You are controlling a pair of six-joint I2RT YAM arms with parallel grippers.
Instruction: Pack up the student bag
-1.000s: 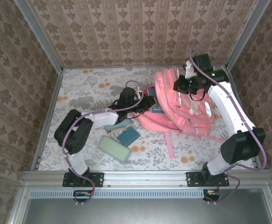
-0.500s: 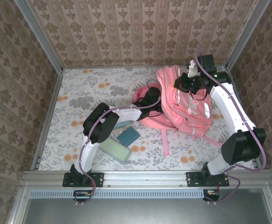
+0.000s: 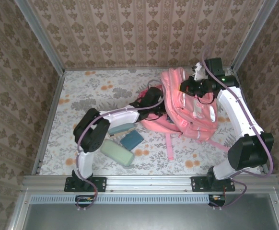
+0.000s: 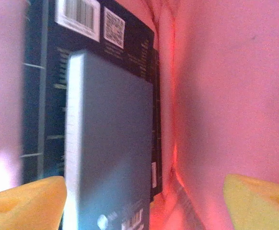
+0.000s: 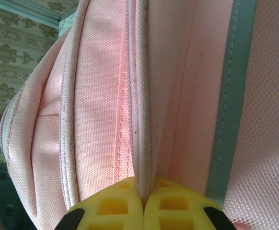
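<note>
- Left fingers [image 4: 27, 199]: spread wide, one yellow tip in each bottom corner of the left wrist view, not closed on anything.
- Just past them I see a grey-blue book [image 4: 110, 158] lying on a dark book [image 4: 41, 96] that carries a barcode and a QR code. Pink fabric rises on both sides, so both sit inside the backpack [image 4: 235, 96].
- Right fingers [image 5: 115, 203]: pinched together on a pale piped seam [image 5: 142, 120] of the backpack. A grey-green trim strip [image 5: 231, 96] runs right of it, with pink mesh beyond.
- Top view: the backpack lies on the far right part of the counter [image 3: 82, 93], its open mouth facing left. The left arm's wrist is at that mouth; the right arm holds the bag's upper edge from the far side.
- A pink strap [image 3: 170, 146] trails from the bag toward the near edge.
- Left of the bag, on the counter: a pale green pencil case [image 3: 116, 152], a dark teal flat item [image 3: 131, 139] just beside it, and a lighter teal item [image 3: 122, 128] partly under the left arm.
</note>
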